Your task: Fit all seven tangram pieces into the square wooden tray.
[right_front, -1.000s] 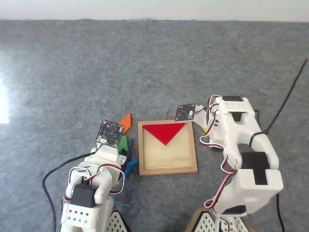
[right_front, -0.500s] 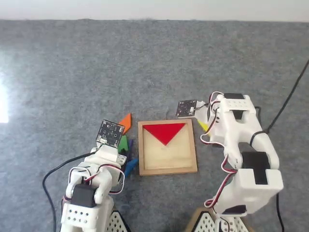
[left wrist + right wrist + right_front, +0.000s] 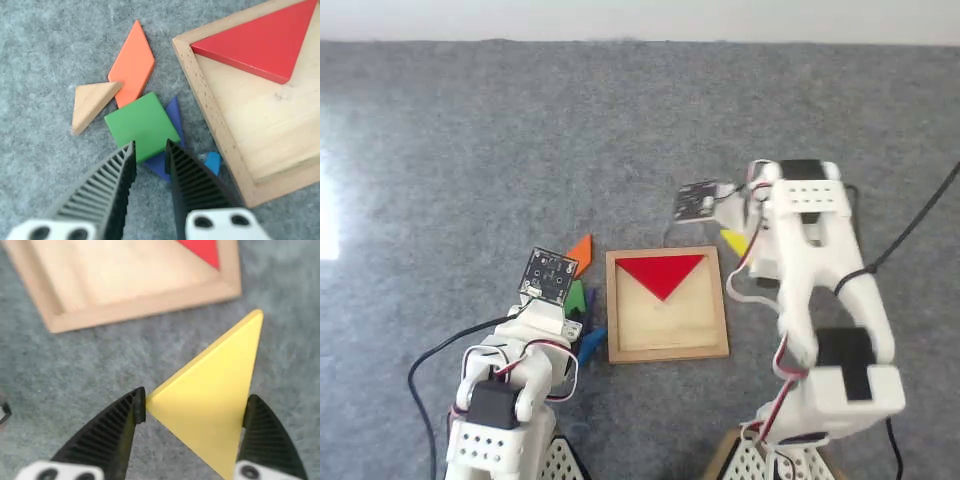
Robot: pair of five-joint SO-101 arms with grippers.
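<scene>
The square wooden tray [image 3: 666, 345] lies mid-table with a red triangle [image 3: 660, 272] in its far part. Just past the tray's far right corner, my right gripper [image 3: 733, 241] is shut on a yellow triangle [image 3: 210, 390] and holds it by one corner and the edge opposite above the cloth. My left gripper [image 3: 150, 149] hangs over the near edge of a green square [image 3: 142, 125], its fingers a narrow gap apart with nothing between them. Around that square lie an orange parallelogram [image 3: 132, 65], a tan triangle [image 3: 92, 102], a dark blue piece [image 3: 173, 112] partly under it, and a light blue piece [image 3: 212, 161].
Grey cloth covers the table [image 3: 470, 150]. The loose pieces crowd against the tray's left rim [image 3: 210, 115]. A black cable [image 3: 920, 200] runs off to the right behind the right arm.
The right arm has swung away from the front edge and risen, carrying the yellow triangle with it. The left arm and the pieces beside it have not moved.
</scene>
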